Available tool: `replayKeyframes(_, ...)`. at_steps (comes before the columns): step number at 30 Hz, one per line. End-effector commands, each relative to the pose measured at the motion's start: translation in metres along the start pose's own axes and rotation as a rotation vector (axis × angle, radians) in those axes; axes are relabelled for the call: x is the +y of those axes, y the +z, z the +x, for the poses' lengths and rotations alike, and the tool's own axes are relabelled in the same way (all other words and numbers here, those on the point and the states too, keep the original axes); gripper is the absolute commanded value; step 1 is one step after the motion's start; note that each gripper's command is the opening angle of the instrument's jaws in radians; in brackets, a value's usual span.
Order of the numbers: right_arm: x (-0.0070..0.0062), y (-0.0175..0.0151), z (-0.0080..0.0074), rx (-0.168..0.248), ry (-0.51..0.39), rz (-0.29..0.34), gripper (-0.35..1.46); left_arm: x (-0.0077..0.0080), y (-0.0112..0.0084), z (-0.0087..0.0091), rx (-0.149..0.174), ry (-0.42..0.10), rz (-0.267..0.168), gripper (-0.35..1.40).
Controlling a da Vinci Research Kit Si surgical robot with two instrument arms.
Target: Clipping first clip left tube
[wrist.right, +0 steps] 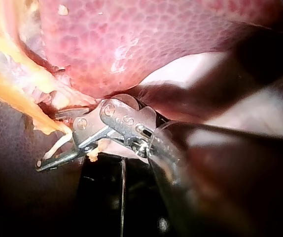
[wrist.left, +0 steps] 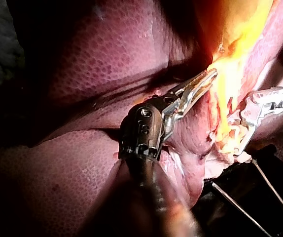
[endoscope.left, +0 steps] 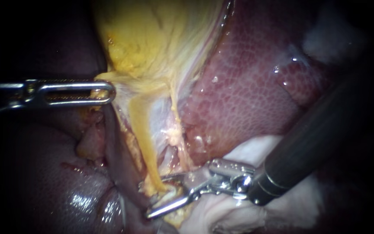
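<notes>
Nearly there: right tool (endoscope.left: 152,197) open around unclipped left tube (endoscope.left: 146,147) at 6 o'clock; left tool (endoscope.left: 107,92) grips gallbladder (endoscope.left: 152,34) at 9 o'clock

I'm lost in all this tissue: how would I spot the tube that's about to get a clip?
Find the yellow gallbladder at the top of the endoscope view. A thick yellow tube runs down from it to the right instrument, ending between the open jaws of its end effector. The strand beside it is thinner and paler.
</notes>
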Motion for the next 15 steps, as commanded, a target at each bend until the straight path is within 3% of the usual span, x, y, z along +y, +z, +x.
replayKeyframes(1, 0.0001, 0.0, -0.0001, -0.001, -0.002, 0.001, 0.55, -0.0001, 0.0, -0.0001, -0.001, 0.0, -0.001, -0.35)
replayKeyframes(9, 0.0004, 0.0002, -0.0006, 0.015, -0.011, 0.045, 0.53, -0.0002, 0.0002, -0.0001, -0.001, -0.001, -0.002, -0.35)
replayKeyframes(12, 0.0004, 0.0001, -0.0001, 0.034, -0.016, 0.079, 0.53, -0.0003, 0.0002, -0.0002, -0.001, 0.005, -0.003, -0.35)
replayKeyframes(15, 0.0004, -0.0005, 0.0011, 0.052, -0.013, 0.059, 0.53, -0.0003, 0.0002, -0.0001, -0.001, 0.005, -0.003, -0.35)
